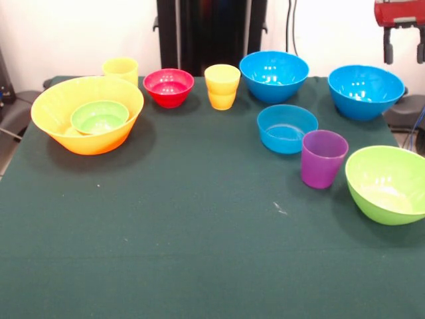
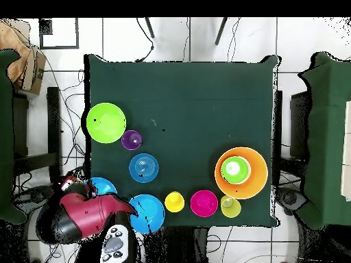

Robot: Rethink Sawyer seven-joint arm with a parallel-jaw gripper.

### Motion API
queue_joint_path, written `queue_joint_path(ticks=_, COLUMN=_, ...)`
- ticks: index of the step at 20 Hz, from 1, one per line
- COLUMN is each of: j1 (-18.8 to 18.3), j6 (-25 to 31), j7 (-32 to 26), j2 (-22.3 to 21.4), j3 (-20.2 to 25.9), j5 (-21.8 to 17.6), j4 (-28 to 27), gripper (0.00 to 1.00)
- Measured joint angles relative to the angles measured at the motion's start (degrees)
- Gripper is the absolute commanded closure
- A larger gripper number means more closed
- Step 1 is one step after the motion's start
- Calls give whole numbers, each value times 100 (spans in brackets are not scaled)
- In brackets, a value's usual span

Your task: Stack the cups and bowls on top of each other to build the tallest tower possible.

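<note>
My gripper (image 1: 404,50) hangs at the top right of the front view, open and empty, above and just to the right of a large blue bowl (image 1: 365,91). A second large blue bowl (image 1: 273,75) stands at the back middle. The huge orange-yellow bowl (image 1: 86,129) at the left holds the small green bowl (image 1: 99,116). One yellow cup (image 1: 120,68) stands behind it, another (image 1: 222,86) beside the small red bowl (image 1: 169,87). The shallow blue bowl (image 1: 287,127), purple cup (image 1: 323,158) and lime green bowl (image 1: 388,183) stand at the right.
In the overhead view my red and black arm (image 2: 86,212) covers part of one blue bowl (image 2: 103,186) at the table's corner. The green cloth table (image 1: 199,232) has open room in the middle and front. Chairs stand beside the table.
</note>
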Motion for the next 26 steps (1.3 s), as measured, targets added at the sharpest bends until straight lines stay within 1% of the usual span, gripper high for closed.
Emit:
queue_joint_path(ticks=4, j1=49, j6=-2, j7=138, j2=55, j3=-1, j5=552, j4=145, gripper=0)
queue_joint_path(ticks=7, j1=29, j6=-2, j7=244, j2=145, j3=-7, j5=848, j4=214, gripper=0)
queue_joint_path(ticks=10, j1=5, j6=-5, j7=284, j2=244, j3=-12, j5=970, j4=221, gripper=0)
queue_joint_path(ticks=14, j1=31, j6=-6, j7=290, j2=583, j3=-125, j5=1159, j4=217, gripper=0)
queue_joint_path(ticks=18, j1=182, j6=-8, j7=290, j2=1135, j3=-379, j5=1367, j4=154, gripper=0)
queue_joint_path(ticks=20, j1=262, j6=-10, j7=290, j2=1273, j3=-453, j5=1432, j4=126, gripper=0)
queue_joint_path(ticks=23, j1=493, j6=-8, j7=290, j2=1516, j3=-634, j5=1596, j4=65, gripper=0)
queue_joint_path(ticks=25, j1=721, j6=-8, j7=290, j2=1669, j3=-749, j5=1751, j4=42, gripper=0)
queue_joint_path(ticks=26, j1=742, j6=-8, j7=290, j2=1679, j3=-752, j5=1765, j4=42, gripper=0)
